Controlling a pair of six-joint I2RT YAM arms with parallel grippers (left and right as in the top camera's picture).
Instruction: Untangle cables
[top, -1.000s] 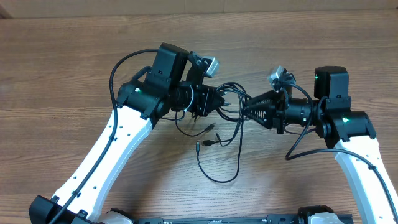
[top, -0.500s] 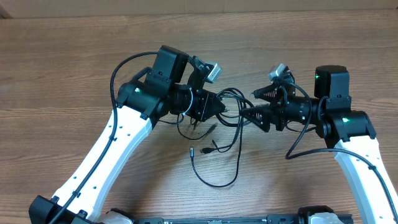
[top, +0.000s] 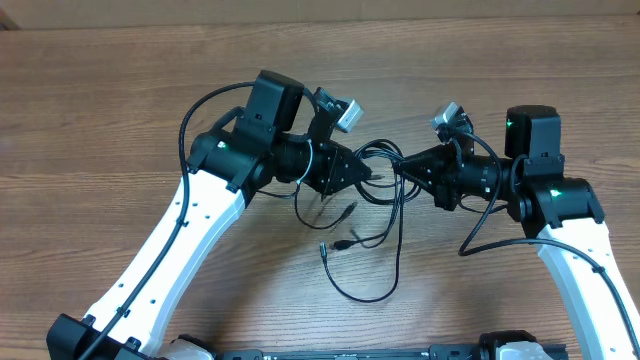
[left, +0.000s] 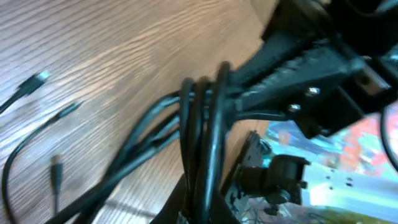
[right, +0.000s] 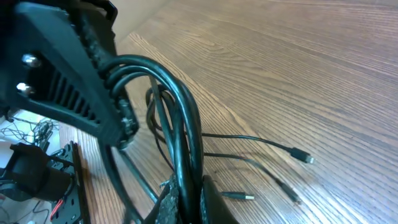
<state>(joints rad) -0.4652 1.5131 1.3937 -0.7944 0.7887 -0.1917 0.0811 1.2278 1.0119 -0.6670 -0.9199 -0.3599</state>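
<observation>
The cables (top: 384, 158) are a bundle of thin black cords held in the air between my two grippers. My left gripper (top: 366, 173) is shut on the bundle from the left. My right gripper (top: 405, 170) is shut on it from the right, almost touching the left one. Loose ends hang down in a loop (top: 372, 292), with small plugs (top: 349, 211) dangling above the wood. In the left wrist view the cables (left: 200, 124) run up from my jaws (left: 199, 214) to the right gripper (left: 292, 68). In the right wrist view the cables (right: 186, 124) rise from my jaws (right: 189, 202).
The wooden table (top: 120, 90) is bare below the cables. Loose plug ends hang above the wood in the right wrist view (right: 301, 157) and in the left wrist view (left: 37, 78). The left gripper's black finger (right: 68, 68) fills the upper left of the right wrist view.
The right gripper, with its fingers spread half a second ago, has closed on the bundle. The left gripper moved slightly right. The hanging loop and plugs shifted to the right.
</observation>
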